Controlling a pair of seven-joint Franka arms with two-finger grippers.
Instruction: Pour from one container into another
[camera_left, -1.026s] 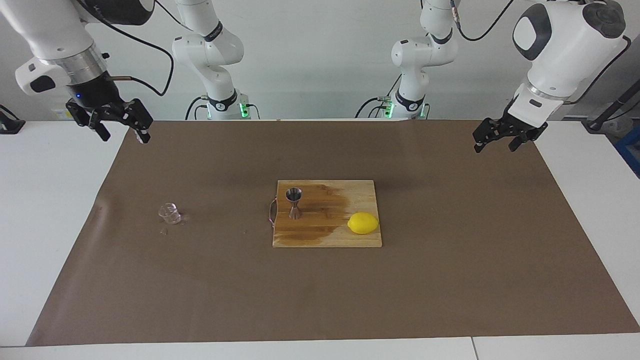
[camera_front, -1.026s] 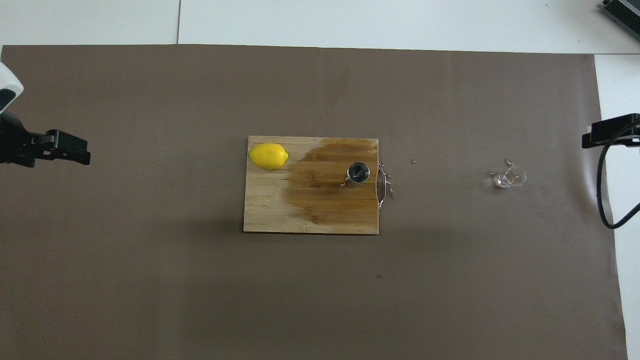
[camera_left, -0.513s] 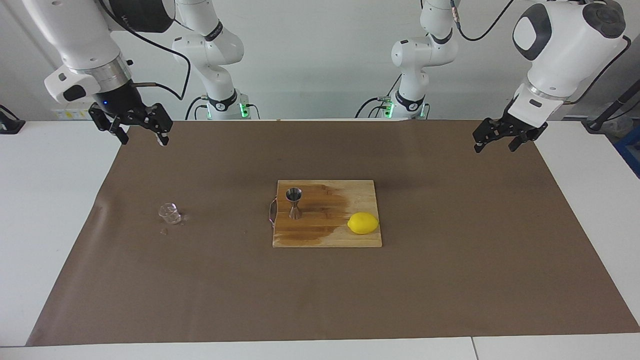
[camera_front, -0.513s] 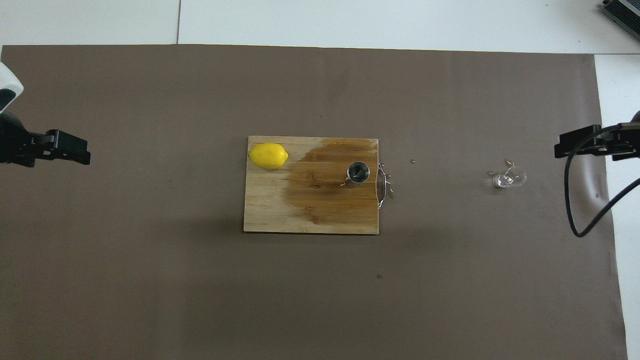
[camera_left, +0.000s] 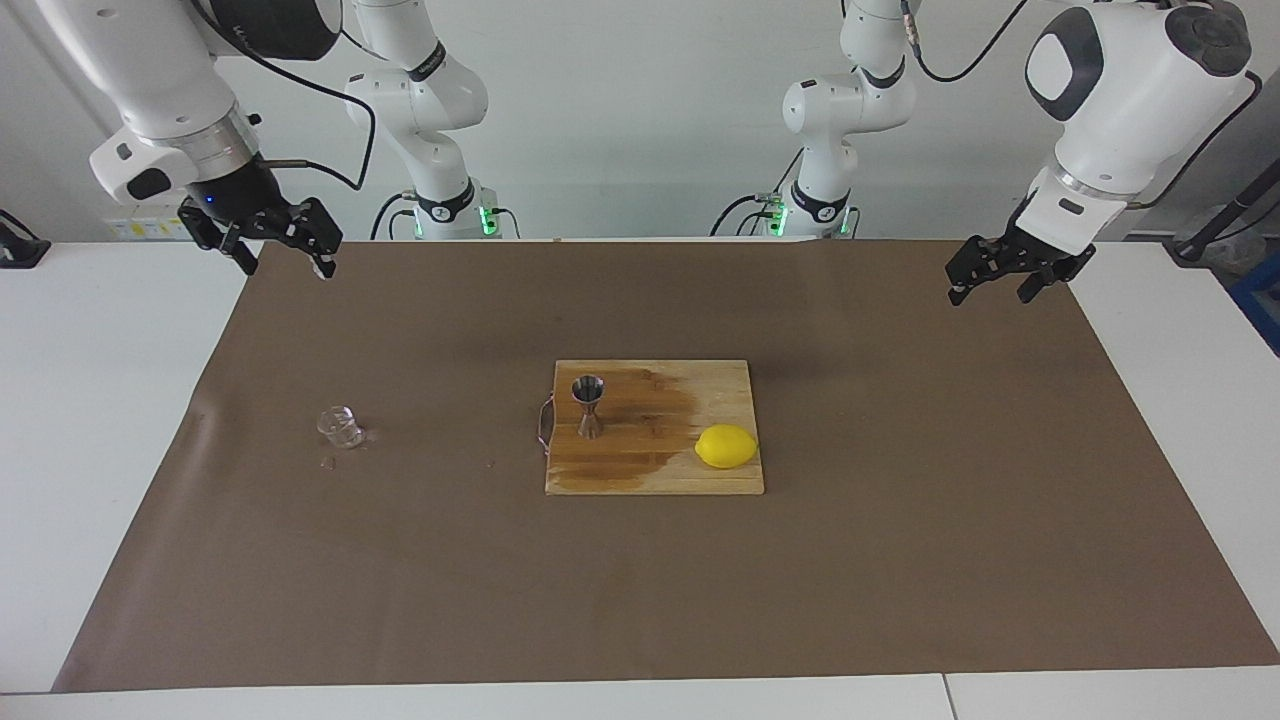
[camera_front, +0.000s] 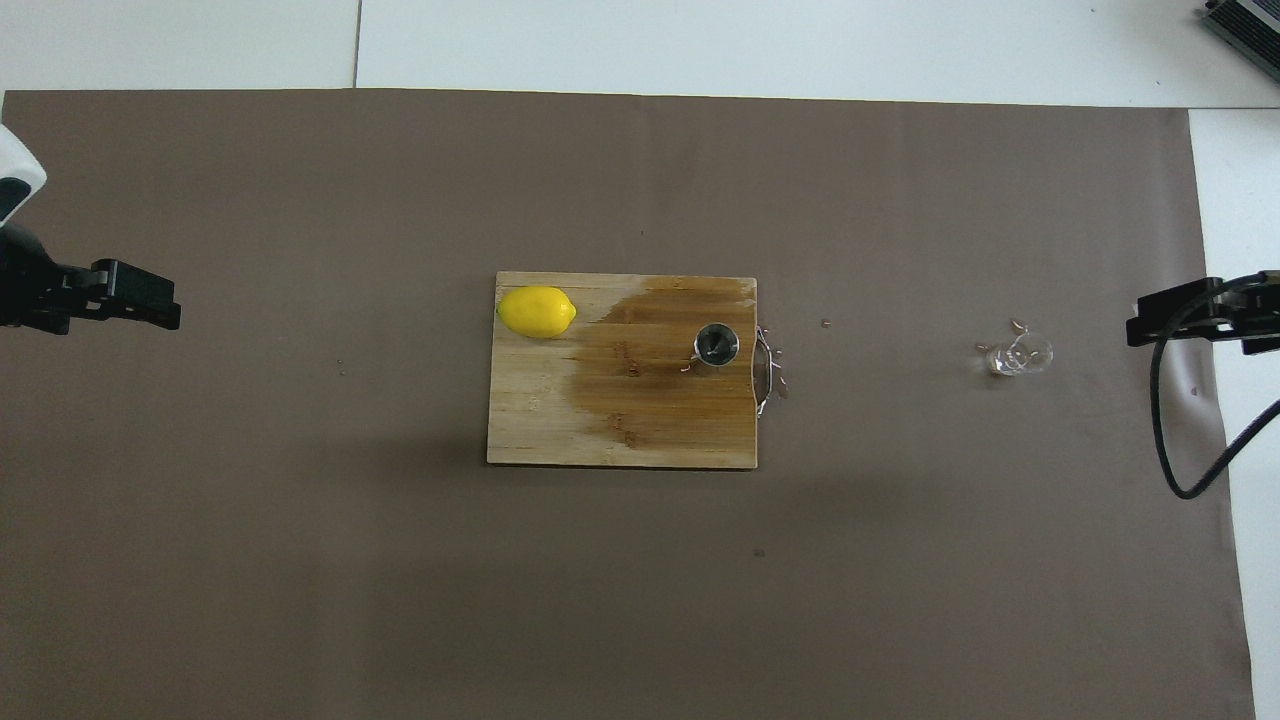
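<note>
The tiny clear glass cup (camera_left: 340, 427) (camera_front: 1020, 355) sits on the brown paper toward the right arm's end, with a few drops beside it. On the wooden board (camera_left: 650, 475) (camera_front: 540, 420) the steel hourglass jigger (camera_left: 588, 405) (camera_front: 717, 344) stands upright at the end closest to the cup. My right gripper (camera_left: 285, 258) (camera_front: 1165, 325) hangs open and empty in the air over the paper's edge, apart from the cup. Over the paper's other end my left gripper (camera_left: 990, 292) (camera_front: 150, 305) waits, open and empty.
A yellow lemon (camera_left: 726, 446) (camera_front: 537, 311) lies on the board's corner toward the left arm's end. A dark wet stain (camera_left: 660, 410) covers the board around the jigger. A thin wire handle (camera_front: 763, 370) sticks out of the board's edge beside the jigger.
My right gripper has shifted a little, still over the paper's edge, closer to the cup. The left arm, cup, jigger and lemon have not moved.
</note>
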